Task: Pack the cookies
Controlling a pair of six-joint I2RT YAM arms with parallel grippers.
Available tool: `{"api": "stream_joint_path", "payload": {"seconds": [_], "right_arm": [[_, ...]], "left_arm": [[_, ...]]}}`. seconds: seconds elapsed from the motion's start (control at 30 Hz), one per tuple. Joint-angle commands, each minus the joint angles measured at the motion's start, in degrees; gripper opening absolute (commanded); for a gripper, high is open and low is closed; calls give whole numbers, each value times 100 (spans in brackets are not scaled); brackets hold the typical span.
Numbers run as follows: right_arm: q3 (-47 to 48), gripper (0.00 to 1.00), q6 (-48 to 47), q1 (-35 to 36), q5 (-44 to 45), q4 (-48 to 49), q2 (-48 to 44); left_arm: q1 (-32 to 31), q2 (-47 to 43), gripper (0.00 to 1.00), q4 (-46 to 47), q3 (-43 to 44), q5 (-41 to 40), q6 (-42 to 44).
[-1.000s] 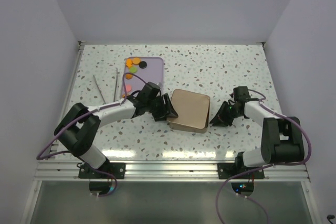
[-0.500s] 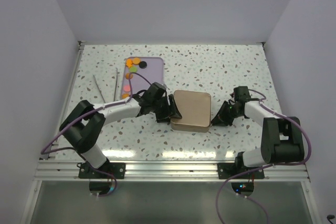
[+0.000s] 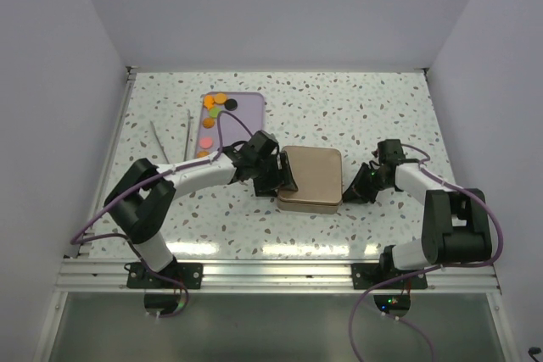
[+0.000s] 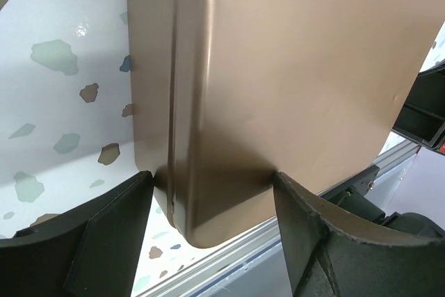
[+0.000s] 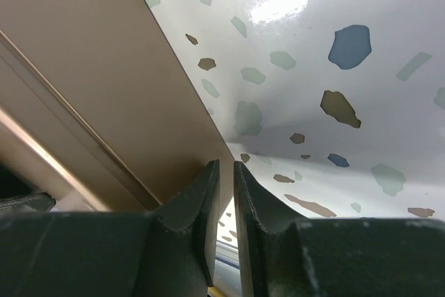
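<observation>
Nearest the arms, a bronze tin [image 3: 310, 177] is sitting in the middle of the desk [image 3: 382, 116], apparently with its lid on. The left gripper [image 4: 212, 174] is standing wide open astride the tin's left corner, one finger on each side, clamping nothing. Whether the tips are touching the metal cannot be told. The right gripper [image 5: 226, 166] is lying low against the tin's right side, its jaws drawn almost together with only a slit between them, and nothing is showing in that slit.

Farther back, the cookies [image 3: 217, 104] are lying on a lilac tray [image 3: 248, 113] toward the desk's far left corner. Most are bunched at the tray's far end, and a few are sitting along its left rim. Two thin sticks [image 3: 187, 135] are lying just left of the tray. The cookies are looking small, flat, light and stiff, and probably brittle. Each is likely wanting a gentle pinch across opposite edges, one at a time, since they are lying flush on the tray.

The desk is looking smooth, glossy and speckled, so the tin is probably sliding easily on it. Plain pale walls [image 3: 280, 14] are closing it in on the left, far and right sides.
</observation>
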Motion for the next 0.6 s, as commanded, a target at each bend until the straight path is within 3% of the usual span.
{"api": "stream_joint_path", "payload": {"seconds": [0.0,0.57], "right_arm": [[21,18,25,4,-199,151,64],[-14,15,183,4,-225,274,126]], "left_arm": [[-104,-33,73,-134,134,-139,132],[-666,-261,70,-916,293,-737,458]]}}
